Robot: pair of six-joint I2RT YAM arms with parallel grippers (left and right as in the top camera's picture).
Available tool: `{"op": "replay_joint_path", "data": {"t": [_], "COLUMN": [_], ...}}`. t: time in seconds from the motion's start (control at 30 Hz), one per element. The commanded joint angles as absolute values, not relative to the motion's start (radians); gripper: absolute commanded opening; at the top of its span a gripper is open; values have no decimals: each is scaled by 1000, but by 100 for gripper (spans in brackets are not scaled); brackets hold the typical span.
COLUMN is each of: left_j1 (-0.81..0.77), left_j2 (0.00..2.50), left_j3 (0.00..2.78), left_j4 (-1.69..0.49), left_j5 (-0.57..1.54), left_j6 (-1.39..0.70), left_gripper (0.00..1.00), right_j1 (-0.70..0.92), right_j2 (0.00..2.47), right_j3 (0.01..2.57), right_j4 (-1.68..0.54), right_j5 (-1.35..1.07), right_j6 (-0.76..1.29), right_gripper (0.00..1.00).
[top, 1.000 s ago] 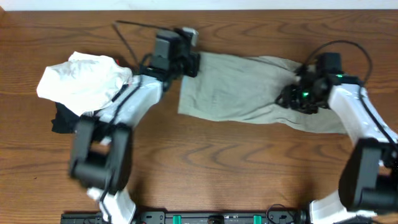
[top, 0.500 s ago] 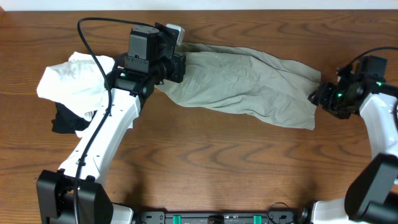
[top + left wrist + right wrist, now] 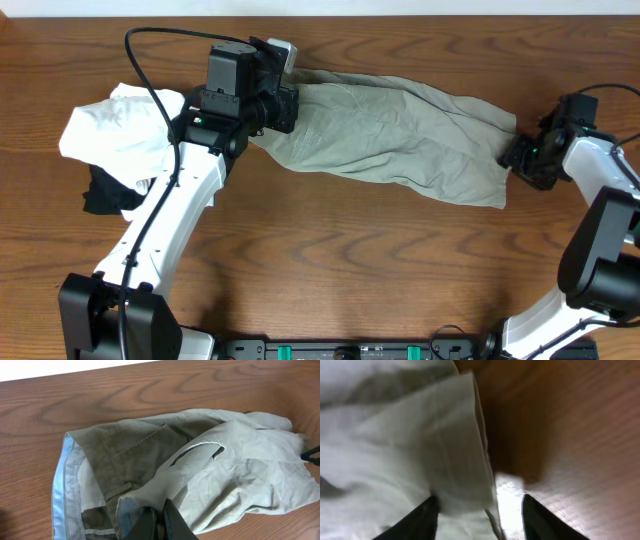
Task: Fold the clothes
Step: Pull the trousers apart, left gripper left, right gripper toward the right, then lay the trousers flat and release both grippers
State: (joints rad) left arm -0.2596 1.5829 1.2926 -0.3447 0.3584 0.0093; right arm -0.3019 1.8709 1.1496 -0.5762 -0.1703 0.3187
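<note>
Across the far side of the table [image 3: 340,280], the khaki shorts [image 3: 400,140] lie stretched lengthwise and rumpled, with no fold made yet. The left gripper [image 3: 288,104] pinches the waistband end. The right gripper [image 3: 512,156] has its fingers apart, straddling the leg hem. All the folding is left to do.

The shorts [image 3: 400,140] are plain khaki grey-green, darker olive where the inner cloth shows, with a pale blue waistband [image 3: 62,485]. The surface [image 3: 350,270] is reddish-brown wood with dark, wavy grain lines. The pile [image 3: 120,130] of garments is white over black, and the left arm [image 3: 170,210] is white with black joints and a black cable.
</note>
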Motion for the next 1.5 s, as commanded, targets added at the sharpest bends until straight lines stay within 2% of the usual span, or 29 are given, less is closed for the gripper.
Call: {"op": "replay_joint_path", "data": {"t": [0.0, 0.17, 0.23, 0.3, 0.4, 0.6, 0.8, 1.17, 1.47], "left_j1": [-258, -258, -258, -258, -258, -258, -258, -258, -258], "left_j2": [1582, 1582, 1582, 1582, 1582, 1571, 1485, 1328, 1319], "left_j3": [1298, 1298, 1298, 1298, 1298, 1298, 1298, 1298, 1298], "left_j4": [-347, -347, -347, -348, -347, -348, -384, -759, -1022], "left_j5": [345, 345, 337, 316, 311, 310, 293, 294, 293], "left_j6": [30, 30, 30, 30, 30, 31, 34, 1, -1], "left_gripper": [7, 7, 7, 7, 7, 7, 7, 7, 7], "right_j1": [-308, -308, -308, -308, -308, -351, -426, -446, -446], "right_j2": [1878, 1879, 1880, 1882, 1879, 1791, 1591, 1340, 1304], "right_j3": [1149, 1148, 1148, 1148, 1149, 1168, 1176, 1176, 1176], "right_j4": [-563, -559, -555, -553, -556, -557, -597, -936, -1228], "right_j5": [-218, -206, -206, -207, -230, -321, -424, -419, -361], "right_j6": [344, 344, 344, 344, 344, 351, 340, 249, 183], "right_gripper": [47, 46, 43, 30, 2, 1, 1, 1, 1]}}
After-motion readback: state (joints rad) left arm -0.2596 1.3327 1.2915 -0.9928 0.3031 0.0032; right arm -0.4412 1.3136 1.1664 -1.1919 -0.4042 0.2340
